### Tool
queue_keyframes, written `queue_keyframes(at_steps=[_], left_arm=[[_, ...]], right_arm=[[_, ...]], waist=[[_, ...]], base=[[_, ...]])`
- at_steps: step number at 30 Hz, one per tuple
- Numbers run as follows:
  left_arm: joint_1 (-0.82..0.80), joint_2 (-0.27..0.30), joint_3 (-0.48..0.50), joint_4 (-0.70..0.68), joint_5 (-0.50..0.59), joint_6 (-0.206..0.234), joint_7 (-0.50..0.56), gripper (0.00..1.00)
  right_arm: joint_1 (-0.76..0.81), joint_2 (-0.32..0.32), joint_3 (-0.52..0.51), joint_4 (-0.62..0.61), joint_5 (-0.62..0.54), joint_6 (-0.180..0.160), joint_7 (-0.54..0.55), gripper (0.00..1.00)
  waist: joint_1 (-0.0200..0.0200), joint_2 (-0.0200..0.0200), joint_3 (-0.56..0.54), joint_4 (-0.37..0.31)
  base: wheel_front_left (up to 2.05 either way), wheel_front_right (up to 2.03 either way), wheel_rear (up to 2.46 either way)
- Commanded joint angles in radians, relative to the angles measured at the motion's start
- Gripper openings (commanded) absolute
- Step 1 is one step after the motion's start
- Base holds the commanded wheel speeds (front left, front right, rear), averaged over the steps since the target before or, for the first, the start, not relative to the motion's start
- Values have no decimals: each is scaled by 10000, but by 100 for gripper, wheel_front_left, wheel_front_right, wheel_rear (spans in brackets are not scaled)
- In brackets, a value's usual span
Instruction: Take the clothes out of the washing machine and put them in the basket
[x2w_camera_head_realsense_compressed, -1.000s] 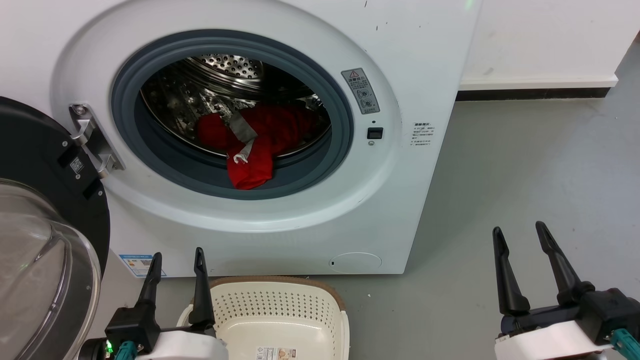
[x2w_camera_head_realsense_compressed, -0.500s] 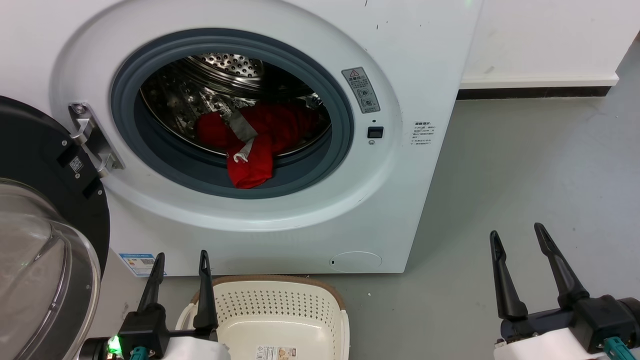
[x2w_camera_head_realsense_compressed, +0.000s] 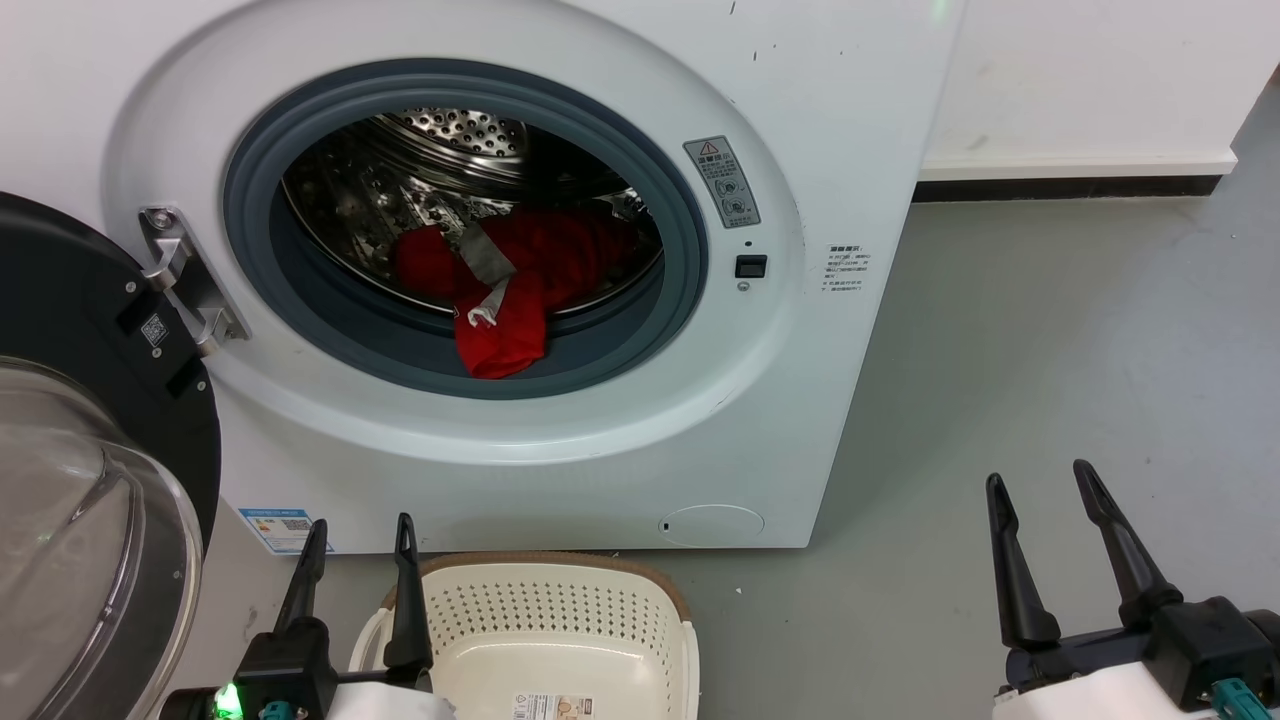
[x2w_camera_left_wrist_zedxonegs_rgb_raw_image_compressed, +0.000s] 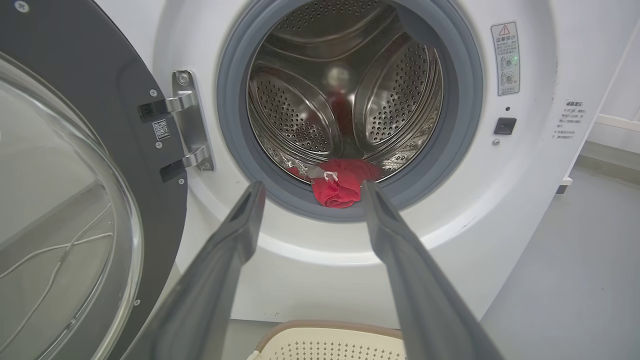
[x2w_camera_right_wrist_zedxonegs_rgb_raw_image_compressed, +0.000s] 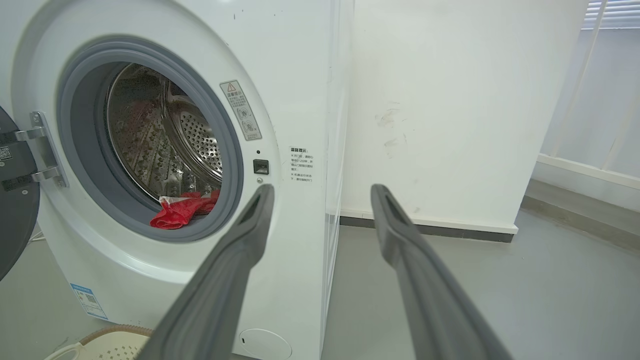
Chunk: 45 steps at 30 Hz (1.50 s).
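Lowered dark left hand (x2w_camera_head_realsense_compressed: 362, 520) a little before big white washing machine (x2w_camera_head_realsense_compressed: 800, 400); kept it and right hand (x2w_camera_head_realsense_compressed: 1038, 473) spread, empty. Left soft red clothes (x2w_camera_head_realsense_compressed: 510, 300) in its steel drum (x2w_camera_head_realsense_compressed: 450, 130), cream plastic basket (x2w_camera_head_realsense_compressed: 560, 605) below it. Gained nothing yet.

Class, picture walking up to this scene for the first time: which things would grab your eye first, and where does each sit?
The bright red clothes stand out most, heaped low in the steel drum of the washing machine, one end spilling over the grey rubber rim. The black-rimmed glass door hangs open at the left, and the cream basket sits on the floor before the machine.
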Motion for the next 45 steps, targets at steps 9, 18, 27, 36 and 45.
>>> queue_keyframes(at_steps=[9,18,27,36,45], left_arm=[[18,21,49,107,-7,-47,-28,100],[50,21,55,134,-15,-29,-28,100],[-606,24,223,352,84,-308,-28,100],[-3146,414,680,1539,256,-1088,-28,100],[-6609,1013,802,3930,433,-1274,-28,100]], right_arm=[[86,13,46,85,-71,-7,-25,100],[98,13,77,78,-67,-7,-25,100],[-154,13,161,32,-45,-7,-25,100],[-709,13,318,-203,-128,-7,-25,100],[-1643,14,394,-421,-35,-7,-25,100]], waist=[[1,0,-22,2],[1,0,-29,-6],[1,0,152,-96],[1,0,1184,-478],[1,0,2781,-1102]], base=[[0,0,0],[0,0,0],[0,0,0],[0,0,0],[0,0,0]])
